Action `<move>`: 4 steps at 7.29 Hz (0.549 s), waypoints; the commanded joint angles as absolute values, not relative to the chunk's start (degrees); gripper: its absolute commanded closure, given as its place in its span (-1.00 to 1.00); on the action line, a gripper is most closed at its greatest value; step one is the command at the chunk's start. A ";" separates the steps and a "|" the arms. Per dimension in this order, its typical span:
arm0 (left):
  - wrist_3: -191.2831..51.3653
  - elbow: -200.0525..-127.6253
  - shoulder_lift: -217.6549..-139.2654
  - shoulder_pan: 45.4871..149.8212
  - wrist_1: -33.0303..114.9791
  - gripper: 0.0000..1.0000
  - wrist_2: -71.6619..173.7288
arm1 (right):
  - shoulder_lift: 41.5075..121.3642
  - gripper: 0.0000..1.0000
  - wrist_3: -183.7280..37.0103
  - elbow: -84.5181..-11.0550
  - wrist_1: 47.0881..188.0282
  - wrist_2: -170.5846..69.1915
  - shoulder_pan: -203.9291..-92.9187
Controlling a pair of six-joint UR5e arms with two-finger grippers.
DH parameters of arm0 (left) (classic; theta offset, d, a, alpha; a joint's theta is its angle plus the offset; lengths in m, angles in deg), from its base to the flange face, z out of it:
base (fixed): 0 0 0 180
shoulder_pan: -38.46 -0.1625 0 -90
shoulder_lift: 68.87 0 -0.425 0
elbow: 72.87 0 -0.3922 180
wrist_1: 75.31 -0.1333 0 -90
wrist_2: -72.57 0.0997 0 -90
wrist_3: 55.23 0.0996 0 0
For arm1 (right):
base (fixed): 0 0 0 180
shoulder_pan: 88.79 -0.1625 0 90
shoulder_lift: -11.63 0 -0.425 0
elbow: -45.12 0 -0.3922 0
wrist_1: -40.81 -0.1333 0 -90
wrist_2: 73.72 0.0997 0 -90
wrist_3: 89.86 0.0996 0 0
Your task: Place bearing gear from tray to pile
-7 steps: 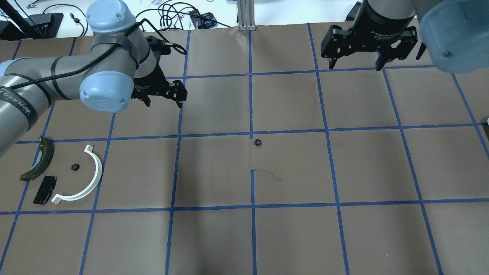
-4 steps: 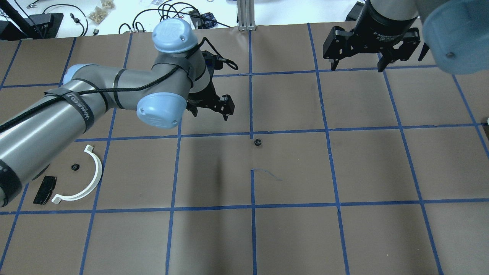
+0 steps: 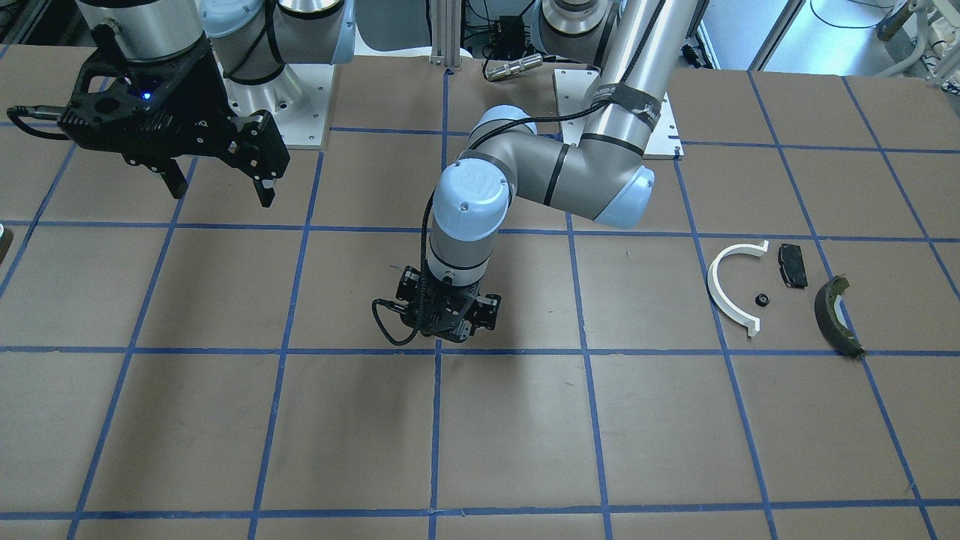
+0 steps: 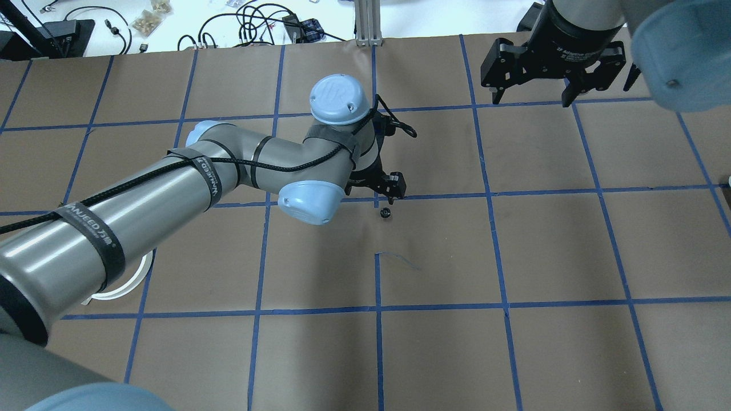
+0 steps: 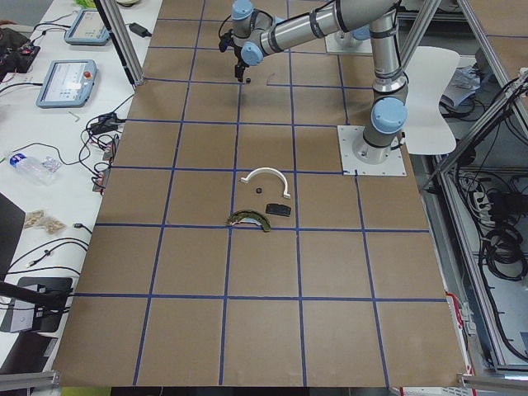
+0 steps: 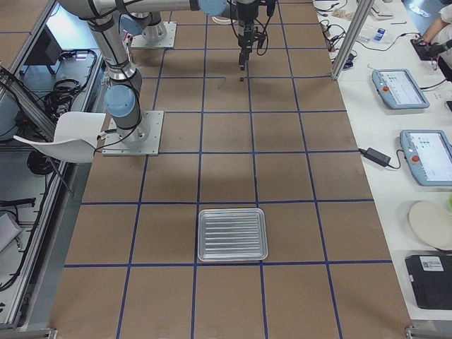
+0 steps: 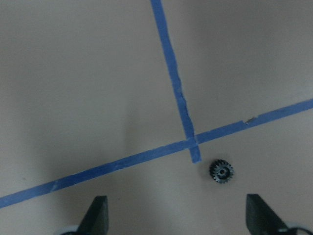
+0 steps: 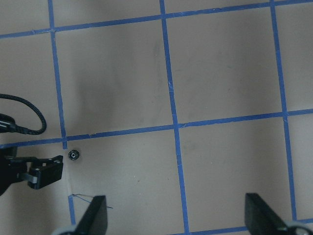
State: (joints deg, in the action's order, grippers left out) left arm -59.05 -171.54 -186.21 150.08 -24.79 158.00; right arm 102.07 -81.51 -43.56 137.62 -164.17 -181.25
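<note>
A small black bearing gear (image 4: 386, 213) lies on the brown table by a blue tape crossing, near the middle. My left gripper (image 4: 381, 186) hovers just behind it, open and empty. In the left wrist view the gear (image 7: 221, 172) sits between the spread fingertips (image 7: 96, 215), nearer the right one. The pile lies far to the left: a white half-ring arc (image 3: 729, 289), a black pad (image 3: 792, 265), an olive brake-shoe piece (image 3: 837, 315) and another small gear (image 3: 762, 300). My right gripper (image 4: 532, 96) is open and empty at the far right back.
A ribbed metal tray (image 6: 232, 234) stands far off toward the robot's right end of the table. My left arm (image 4: 171, 188) covers most of the pile in the overhead view. Cables and clutter lie beyond the table's far edge (image 4: 251, 23).
My left arm has swung right, from behind the pile to the table's middle, and its gripper is now beside the bearing gear. The right gripper has stayed put.
</note>
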 commanded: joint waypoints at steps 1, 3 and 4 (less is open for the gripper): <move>-60.24 -171.57 -189.35 151.31 -28.71 -1.00 157.91 | 102.07 -1.00 -81.60 -43.56 137.67 -164.25 -181.25; -61.54 -171.57 -191.46 152.44 -29.86 -0.94 158.08 | 102.16 -1.00 -81.69 -43.56 137.49 -164.42 -181.17; -61.90 -171.40 -192.00 152.45 -29.95 -0.80 158.08 | 102.24 -1.00 -81.60 -43.65 137.40 -164.25 -181.34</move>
